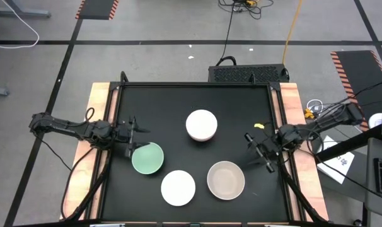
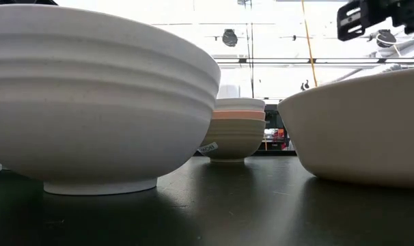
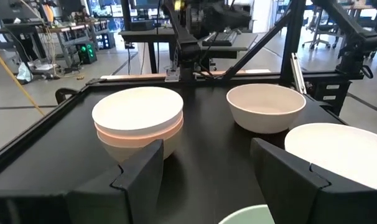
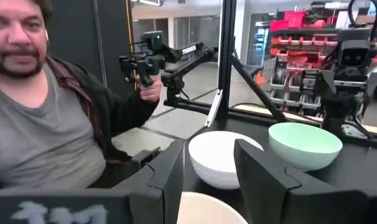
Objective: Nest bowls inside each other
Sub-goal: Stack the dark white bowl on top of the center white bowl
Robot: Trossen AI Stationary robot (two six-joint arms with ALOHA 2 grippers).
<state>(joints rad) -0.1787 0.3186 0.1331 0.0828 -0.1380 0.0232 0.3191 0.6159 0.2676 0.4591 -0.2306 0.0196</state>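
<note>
A stack of nested bowls (image 1: 202,125), white on top, coral and olive-grey below (image 3: 139,121), stands on its foot at the table's far middle. A mint green bowl (image 1: 147,157), a single white bowl (image 1: 178,188) and a beige bowl (image 1: 225,180) each rest on their bases along the near half. My left gripper (image 1: 133,137) is open at the mint bowl's far-left rim (image 3: 251,214), which shows between its fingers (image 3: 207,155). My right gripper (image 1: 253,151) is open just right of and beyond the beige bowl (image 4: 207,211).
The black table top (image 1: 241,107) has a raised frame with wooden side strips. A small yellow scrap (image 1: 259,126) lies near the right edge. A person (image 4: 45,118) sits beyond the table's near side, hand on a control arm. Bare table lies far left and far right.
</note>
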